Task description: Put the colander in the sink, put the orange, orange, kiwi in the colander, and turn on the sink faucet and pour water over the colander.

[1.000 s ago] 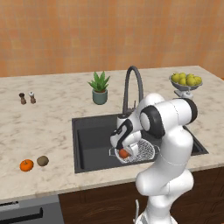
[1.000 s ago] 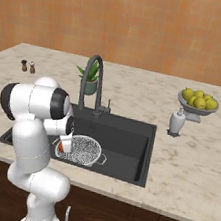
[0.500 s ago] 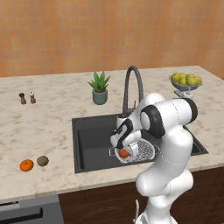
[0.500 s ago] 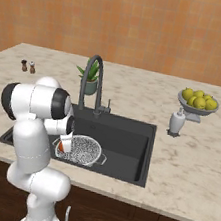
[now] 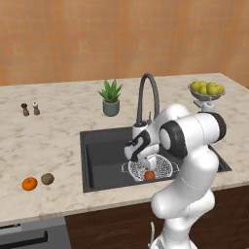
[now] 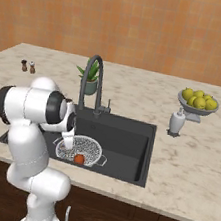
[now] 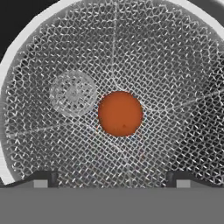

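**One orange down in the colander, jaws spread wide above it**

So the colander (image 5: 150, 168) is sitting in the sink (image 5: 104, 155), toward the front edge, about midway between the left and right ends. The darker reddish orange (image 7: 120, 113) lies loose on the mesh, pretty much dead centre in the hand view, with the sink drain (image 7: 73, 92) showing through the mesh just beside it.

The gripper (image 7: 111, 180) hangs right over the colander. Its two fingertips (image 7: 41, 180) sit far apart at the bottom of the hand view with nothing between them, so the jaws are released and apart from the fruit.

Everything else, relative to the sink:
- The bright orange (image 5: 29, 183) and the kiwi (image 5: 47, 179) are on the counter (image 5: 48, 141) off the sink's left end, near the front edge, just beside each other, kiwi on the sink side.
- The sink faucet (image 5: 147, 99) stands behind the sink at the middle of its back rim, spout arching over the basin.
- A potted plant (image 5: 111, 97) is behind the sink, next to the faucet.
- A bowl of lemons (image 5: 207, 91) is on the counter past the sink's right back corner, with a small white bottle (image 6: 176, 122) near it.
- Two little shakers (image 5: 30, 109) are well off to the left, toward the back wall.
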Robot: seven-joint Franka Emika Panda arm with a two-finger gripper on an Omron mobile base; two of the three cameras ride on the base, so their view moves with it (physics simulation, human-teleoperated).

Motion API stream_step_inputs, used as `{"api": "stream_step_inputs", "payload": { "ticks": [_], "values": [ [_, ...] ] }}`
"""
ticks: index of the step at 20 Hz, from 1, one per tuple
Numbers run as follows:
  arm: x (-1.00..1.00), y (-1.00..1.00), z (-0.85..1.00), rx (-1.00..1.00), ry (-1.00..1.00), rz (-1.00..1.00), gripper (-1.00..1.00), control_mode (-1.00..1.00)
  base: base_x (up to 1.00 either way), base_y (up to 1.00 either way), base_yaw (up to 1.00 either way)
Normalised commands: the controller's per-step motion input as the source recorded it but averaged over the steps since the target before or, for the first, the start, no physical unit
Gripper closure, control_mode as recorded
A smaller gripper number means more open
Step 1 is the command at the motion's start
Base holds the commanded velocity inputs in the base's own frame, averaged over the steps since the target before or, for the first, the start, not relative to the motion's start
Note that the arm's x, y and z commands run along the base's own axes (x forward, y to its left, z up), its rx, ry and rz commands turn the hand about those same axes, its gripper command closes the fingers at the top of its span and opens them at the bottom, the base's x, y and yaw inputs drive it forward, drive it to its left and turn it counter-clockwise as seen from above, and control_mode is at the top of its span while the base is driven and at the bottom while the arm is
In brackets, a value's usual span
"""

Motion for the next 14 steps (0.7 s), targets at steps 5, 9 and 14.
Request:
{"api": "stream_step_inputs", "payload": {
  "ticks": [5, 9, 14],
  "values": [
    [-0.31, 0.0, 0.66, 0.0, 0.0, -0.01, -1.0, -1.0, 0.0, 0.0, 0.0],
    [-0.37, 0.13, 0.84, 0.0, 0.0, 0.0, -1.0, -1.0, 0.0, 0.0, 0.0],
    [-0.5, 0.04, 0.87, 0.0, 0.0, 0.0, -1.0, -1.0, 0.0, 0.0, 0.0]
  ]
}}
